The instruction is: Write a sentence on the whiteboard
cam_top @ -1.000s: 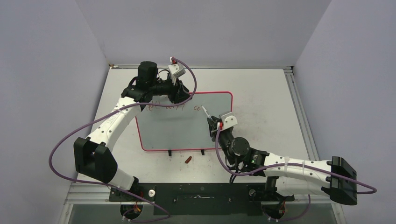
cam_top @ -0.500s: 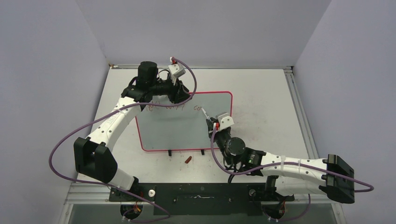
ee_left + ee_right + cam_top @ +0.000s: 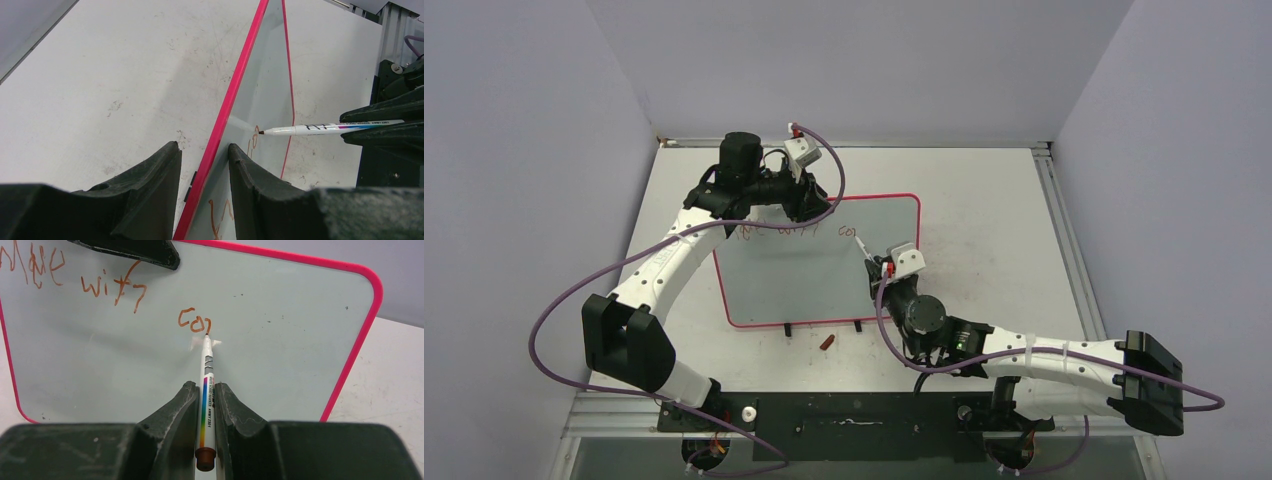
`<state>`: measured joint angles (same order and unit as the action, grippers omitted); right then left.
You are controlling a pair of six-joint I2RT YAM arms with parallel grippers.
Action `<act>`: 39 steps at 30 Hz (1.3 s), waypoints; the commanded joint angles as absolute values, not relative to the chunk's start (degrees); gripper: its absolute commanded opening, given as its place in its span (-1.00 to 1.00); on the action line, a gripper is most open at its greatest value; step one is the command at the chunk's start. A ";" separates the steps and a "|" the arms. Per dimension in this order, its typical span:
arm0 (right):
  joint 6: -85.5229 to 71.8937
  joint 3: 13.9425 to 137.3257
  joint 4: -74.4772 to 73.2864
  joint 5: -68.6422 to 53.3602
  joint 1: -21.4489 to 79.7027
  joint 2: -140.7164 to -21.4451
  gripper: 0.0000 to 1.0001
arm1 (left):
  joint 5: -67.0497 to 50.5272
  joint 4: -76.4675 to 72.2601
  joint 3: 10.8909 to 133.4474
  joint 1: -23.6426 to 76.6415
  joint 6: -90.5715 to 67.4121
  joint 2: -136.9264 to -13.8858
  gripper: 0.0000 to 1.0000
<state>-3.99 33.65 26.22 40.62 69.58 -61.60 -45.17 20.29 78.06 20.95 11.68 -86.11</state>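
My right pincer [image 3: 205, 395] clamps the marker [image 3: 207, 372], tip touching the sentence [image 3: 192, 320] after "co"; my left pincer [image 3: 202, 150] grips the whiteboard [image 3: 265, 90] by its top rim.

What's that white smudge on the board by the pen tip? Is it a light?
Right wrist view: the pale patch at the marker tip looks like the marker's own reflection in the shiny whiteboard, not a lamp. Left wrist view: a similar faint streak shows there. Top view: the sentence is too small to read.
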 commanded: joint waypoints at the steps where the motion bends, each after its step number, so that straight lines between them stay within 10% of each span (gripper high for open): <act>1: -4.01 33.78 27.38 42.63 69.78 -61.23 -0.89 | -48.22 25.68 76.73 22.15 11.09 -86.31 -1.00; 39: -4.04 34.49 26.16 45.44 69.65 -62.89 -0.89 | -48.34 25.84 76.75 22.15 11.34 -86.13 -1.00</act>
<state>-2.39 33.65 28.64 45.47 69.80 -62.57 -44.40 20.38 77.71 20.95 12.38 -86.13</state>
